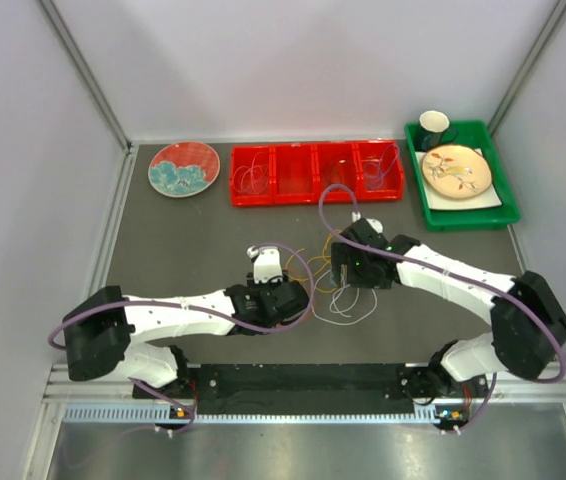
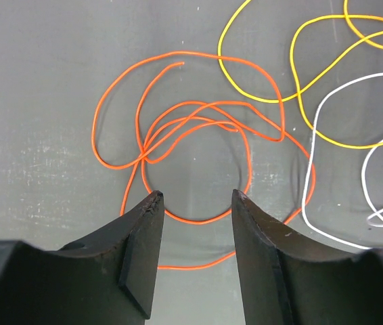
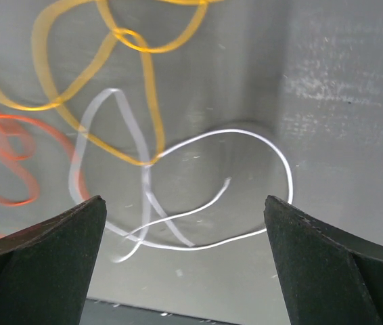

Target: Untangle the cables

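The cables lie in a loose heap on the grey mat, on the near side of the red tray and well apart from it, between the two claws. The left claw stands partly open with nothing between its tips. It hangs over the orange cable, whose loops cross one another several times just beyond the tips. The right claw is spread wide and empty over the white cable, which a yellow cable crosses.

Further out, the leftmost compartment of the red tray holds a thin coil and the rightmost holds a second coil. What the middle two hold I cannot tell.

By my reckoning the job is partly done. A couple of cables seem already sorted into the tray, while orange, yellow and white lie overlapped on the mat and need drawing apart one at a time. Orange looks closest to free, since it meets the others at only a few crossings.
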Robot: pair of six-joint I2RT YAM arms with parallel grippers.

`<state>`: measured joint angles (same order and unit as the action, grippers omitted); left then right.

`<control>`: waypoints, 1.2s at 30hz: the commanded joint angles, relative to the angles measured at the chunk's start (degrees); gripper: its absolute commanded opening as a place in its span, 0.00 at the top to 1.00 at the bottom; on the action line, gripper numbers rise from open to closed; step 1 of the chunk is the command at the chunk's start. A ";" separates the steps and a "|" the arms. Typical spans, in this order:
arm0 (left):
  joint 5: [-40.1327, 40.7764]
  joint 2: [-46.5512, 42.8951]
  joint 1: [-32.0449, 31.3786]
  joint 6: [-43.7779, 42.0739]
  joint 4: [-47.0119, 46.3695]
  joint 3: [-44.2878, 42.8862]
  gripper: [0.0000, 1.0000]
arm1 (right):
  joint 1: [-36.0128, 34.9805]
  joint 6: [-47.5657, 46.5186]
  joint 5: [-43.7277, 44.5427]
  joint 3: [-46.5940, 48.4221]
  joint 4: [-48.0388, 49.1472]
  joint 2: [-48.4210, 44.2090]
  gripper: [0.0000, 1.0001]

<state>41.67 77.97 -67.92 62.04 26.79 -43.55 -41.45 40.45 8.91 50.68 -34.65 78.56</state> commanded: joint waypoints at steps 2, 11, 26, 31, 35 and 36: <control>1.75 1.30 -0.11 -0.87 -2.18 0.40 0.50 | 0.23 -1.77 4.18 0.57 -1.82 3.35 0.01; 1.75 2.01 -0.11 -1.13 -2.53 0.31 0.51 | 0.41 -2.83 5.77 -2.42 -0.24 5.45 0.03; 1.75 5.34 -0.11 -1.66 -2.18 -1.54 0.51 | 1.46 -3.45 2.52 -6.99 4.77 6.16 0.50; 1.75 6.22 -0.11 -1.92 -2.18 -2.07 0.51 | 1.46 -3.53 1.56 -8.40 6.35 6.95 0.82; 1.84 6.49 -0.11 -1.92 -2.09 -2.15 0.51 | 1.46 -3.45 0.50 -8.93 6.79 7.74 1.00; 1.84 6.40 -0.11 -1.92 -2.09 -2.24 0.51 | 1.46 -3.53 0.15 -8.84 6.62 7.66 1.00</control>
<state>41.69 84.18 -67.92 60.47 25.54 -43.75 -40.34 36.47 11.88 44.23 -29.02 84.60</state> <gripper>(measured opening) 0.486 0.021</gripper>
